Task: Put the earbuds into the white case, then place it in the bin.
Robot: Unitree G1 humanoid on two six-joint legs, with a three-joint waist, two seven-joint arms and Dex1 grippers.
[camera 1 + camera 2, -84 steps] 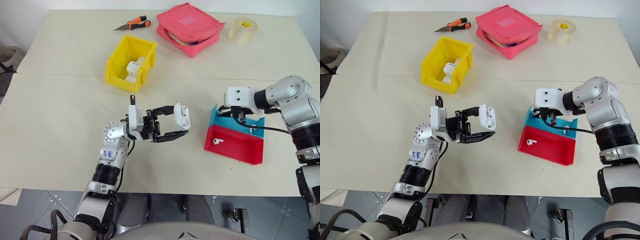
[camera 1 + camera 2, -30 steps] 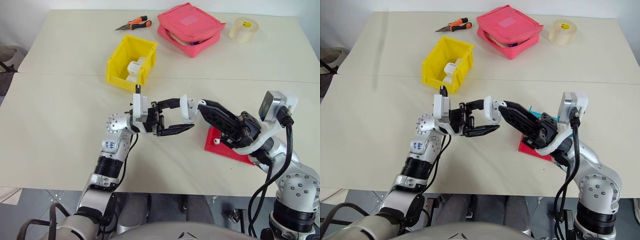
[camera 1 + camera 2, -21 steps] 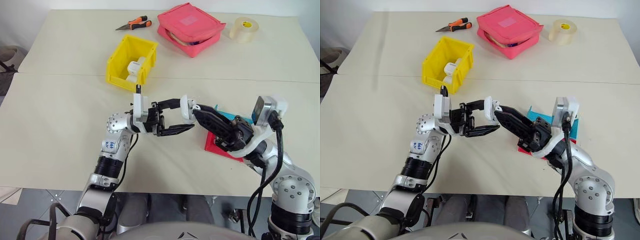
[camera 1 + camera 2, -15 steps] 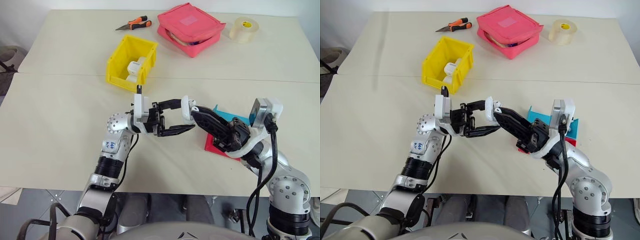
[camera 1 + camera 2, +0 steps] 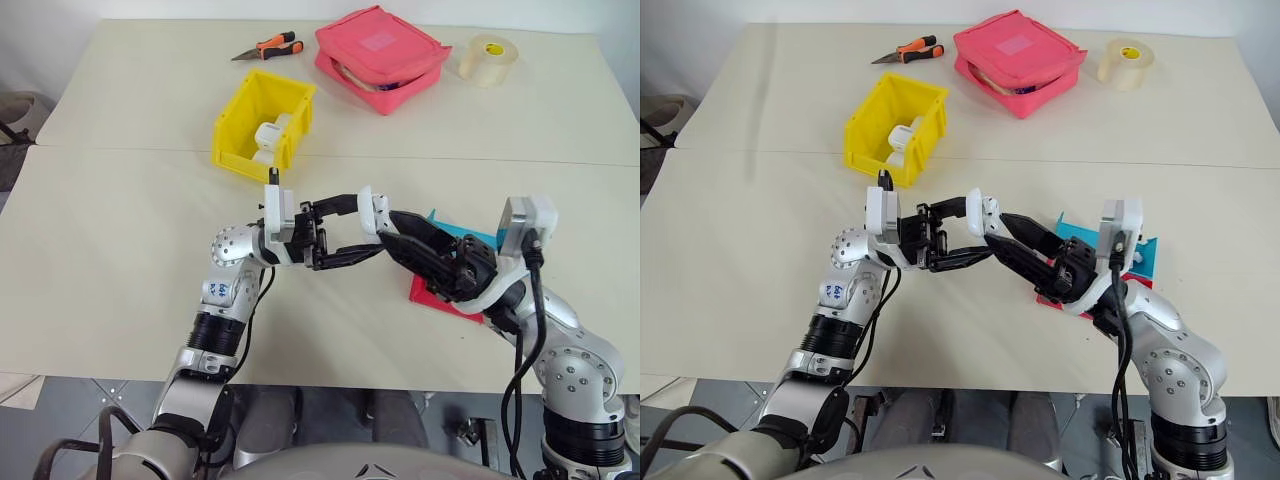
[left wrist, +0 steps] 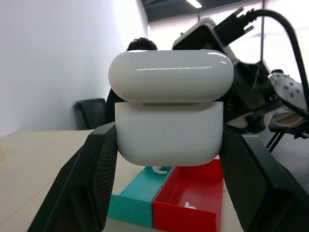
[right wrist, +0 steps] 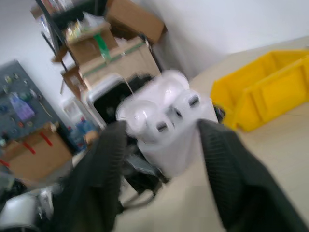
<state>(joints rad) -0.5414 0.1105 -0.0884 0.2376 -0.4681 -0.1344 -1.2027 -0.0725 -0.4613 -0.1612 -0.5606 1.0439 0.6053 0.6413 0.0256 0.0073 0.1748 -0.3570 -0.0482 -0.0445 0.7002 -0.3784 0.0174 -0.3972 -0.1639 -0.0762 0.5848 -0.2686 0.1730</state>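
While your right gripper is crowding in from the side, it's hiding only a little of the white case in the head views, so you're seeing most of its open top plainly between the two grippers. Your left gripper is clamping the case by its body above the table, and the left wrist view is showing it best: smooth rounded plastic, lid hinged wide open. The right wrist view is smeared, but two earbuds are sitting in the open case, with the ribbed fingers spread apart on either side and not pinching anything. Behind the arm, the red tray and teal tray are getting cut off; tiny white bits are lying in them, too small to call. The bin, that bright yellow plastic one with the sloped lip, is sitting farther back with other white cases inside. No readable writing on the tape roll, the pink pouch or the orange-handled pliers.
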